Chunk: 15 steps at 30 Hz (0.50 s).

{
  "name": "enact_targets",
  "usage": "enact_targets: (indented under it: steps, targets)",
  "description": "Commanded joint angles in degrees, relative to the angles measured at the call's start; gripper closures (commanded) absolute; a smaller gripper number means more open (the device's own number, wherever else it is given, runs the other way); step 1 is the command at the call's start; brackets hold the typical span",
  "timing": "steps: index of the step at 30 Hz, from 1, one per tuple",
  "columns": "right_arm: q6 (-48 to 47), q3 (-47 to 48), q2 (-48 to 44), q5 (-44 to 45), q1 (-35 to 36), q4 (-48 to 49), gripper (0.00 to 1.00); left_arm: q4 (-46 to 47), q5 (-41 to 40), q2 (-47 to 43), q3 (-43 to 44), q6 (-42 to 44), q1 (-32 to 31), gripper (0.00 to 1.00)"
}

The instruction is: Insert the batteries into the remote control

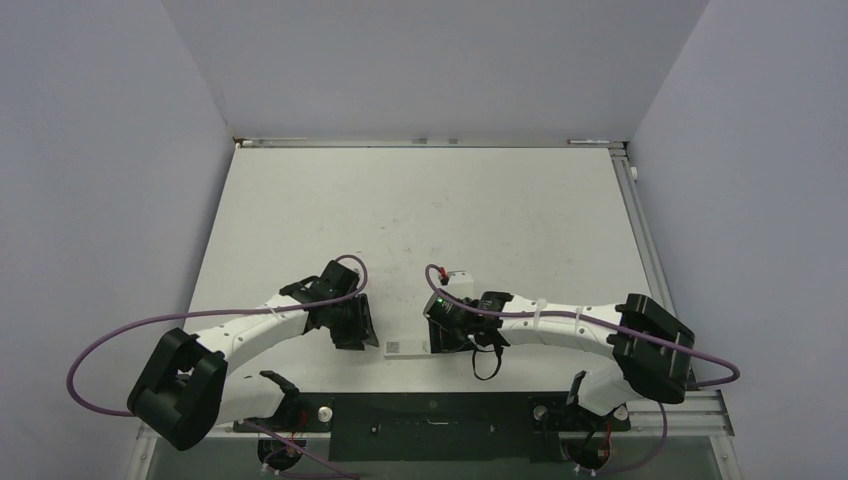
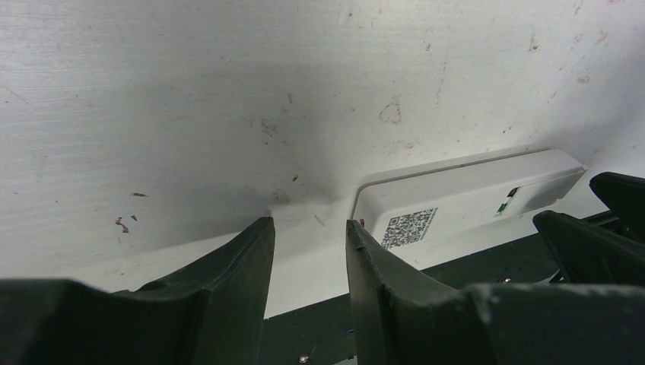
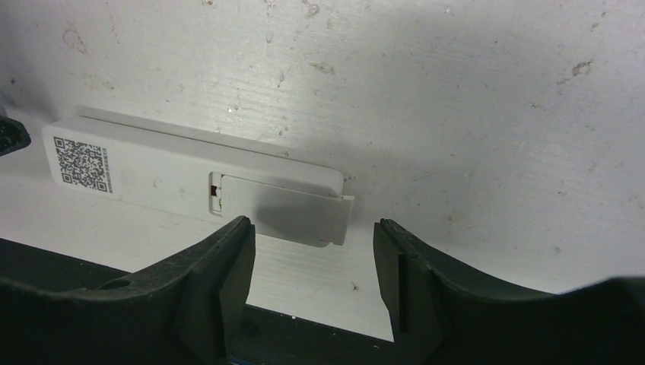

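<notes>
The remote control (image 1: 405,347) is a slim white bar lying flat near the table's front edge, between my two grippers. In the left wrist view the remote control (image 2: 464,201) shows a QR label and a small green mark. Its left end lies just beside my left gripper (image 2: 310,228), which is open over bare table. In the right wrist view the remote control (image 3: 152,171) has its cover panel (image 3: 293,213) slid partly off the end. My right gripper (image 3: 313,232) stands open just in front of that panel, holding nothing. The batteries are out of view.
A small white block (image 1: 459,278) with a red spot is part of the right gripper's wrist. A black strip (image 1: 430,420) runs along the front edge by the arm bases. The left gripper (image 1: 360,335) sits close to the remote's left end.
</notes>
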Motion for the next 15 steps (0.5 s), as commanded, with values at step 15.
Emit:
enact_targets:
  steps: [15]
  targets:
    - [1.86,3.26,3.47,2.83,-0.25,-1.34,0.45,2.96,2.97,-1.69,-1.09,-0.62,0.21,0.63]
